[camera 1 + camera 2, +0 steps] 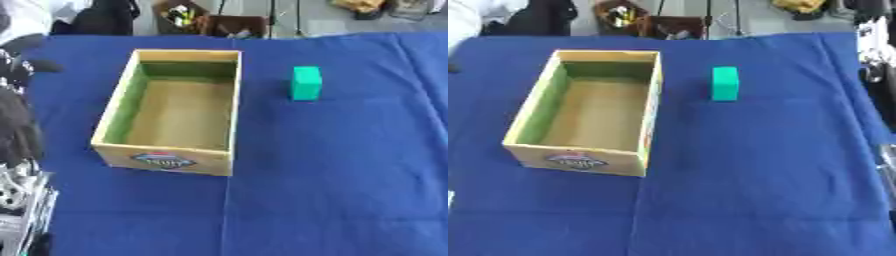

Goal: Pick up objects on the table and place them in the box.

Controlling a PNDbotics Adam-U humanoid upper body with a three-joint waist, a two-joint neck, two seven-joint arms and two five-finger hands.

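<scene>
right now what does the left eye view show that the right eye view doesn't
Only the left eye view shows the robot's left arm along its left edge; whether the hand's fingers are open or curled cannot be told. Only the right eye view shows part of the right arm at its right edge. Both share the blue tablecloth, the wooden box with nothing visible inside, and the green block standing apart to the box's right.
</scene>
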